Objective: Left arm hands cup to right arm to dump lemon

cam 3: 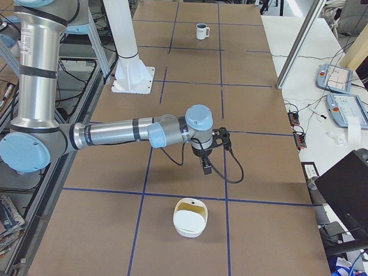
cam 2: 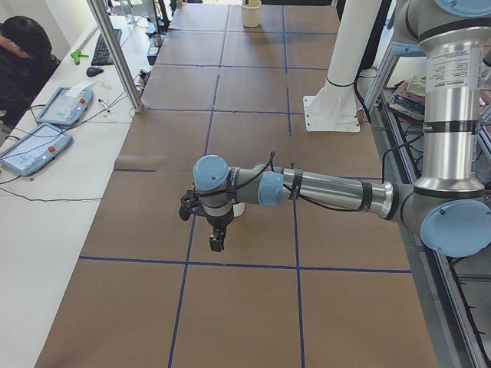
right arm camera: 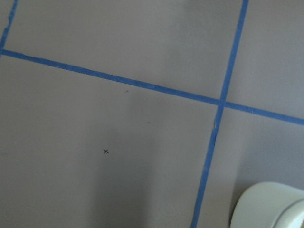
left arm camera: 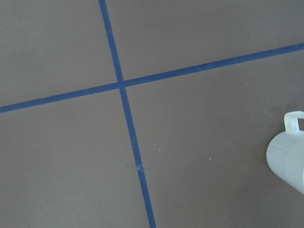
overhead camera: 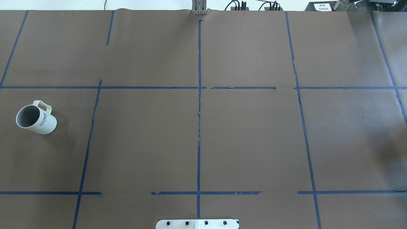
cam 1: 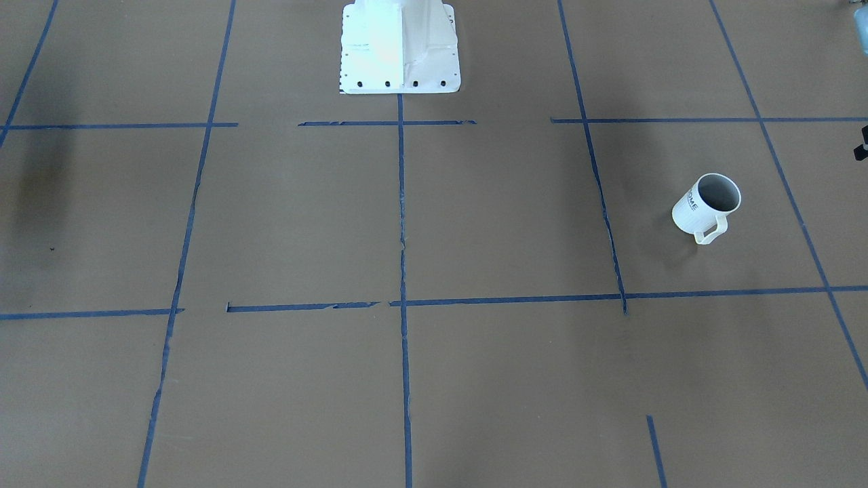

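The overhead and front views took in the brown tabletop (overhead camera: 248,133), its blue tape lines (overhead camera: 199,127) and the cup (overhead camera: 36,118). The arms showed only in the two side views.

The left arm (cam 2: 330,190) reached out level across the tabletop. Its wrist was bent so that the left gripper (cam 2: 217,244) pointed straight down, well above the surface. The right arm (cam 3: 115,133) lay the same way at the other end, with the right gripper (cam 3: 206,168) also pointing down. Whether either gripper was spread or pressed together could not be told from these views.

A white tub (cam 3: 190,218) stood near the right gripper, on the side toward the tabletop's end. The right wrist view caught only its edge.

The cup stood upright near the left gripper, on the side toward the tabletop's middle, with its handle turned away from the robot. The wrist half hid it in the left side view, and the left wrist view showed its ribbed side and handle at the frame's edge.
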`<state>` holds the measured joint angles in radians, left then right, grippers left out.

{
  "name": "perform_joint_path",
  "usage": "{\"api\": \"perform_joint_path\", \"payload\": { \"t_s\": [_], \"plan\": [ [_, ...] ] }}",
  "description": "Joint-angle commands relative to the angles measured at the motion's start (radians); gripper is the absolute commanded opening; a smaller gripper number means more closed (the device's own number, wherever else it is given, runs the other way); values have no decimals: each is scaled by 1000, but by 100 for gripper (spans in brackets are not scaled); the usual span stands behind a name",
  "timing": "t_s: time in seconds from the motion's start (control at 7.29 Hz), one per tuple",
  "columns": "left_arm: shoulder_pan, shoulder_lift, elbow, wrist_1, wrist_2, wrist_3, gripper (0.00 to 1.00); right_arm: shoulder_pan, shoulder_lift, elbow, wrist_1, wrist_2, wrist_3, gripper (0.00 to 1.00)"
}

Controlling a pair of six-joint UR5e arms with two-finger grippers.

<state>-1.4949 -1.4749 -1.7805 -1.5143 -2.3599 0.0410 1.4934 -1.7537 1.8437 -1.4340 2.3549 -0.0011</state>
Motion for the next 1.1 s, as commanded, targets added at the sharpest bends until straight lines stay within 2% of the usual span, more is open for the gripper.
{"api": "perform_joint_path", "payload": {
  "t_s": [0.0, 0.41, 0.69, 0.96],
  "plan": [
    [-48, 34, -35, 0, -18, 10, 100, 7, -32, -56, 4, 1, 7, 100],
    [-48, 50, -51, -1, -13, 11, 100, 8, -29, -47, 4, 4, 10, 100],
    [-45, 51, -51, 0, 57, 11, 100, 18, -29, -46, 6, 14, 9, 100],
    [-44, 53, -43, -3, 59, 10, 100, 22, -27, -41, 6, 10, 9, 100]
  ]
}}
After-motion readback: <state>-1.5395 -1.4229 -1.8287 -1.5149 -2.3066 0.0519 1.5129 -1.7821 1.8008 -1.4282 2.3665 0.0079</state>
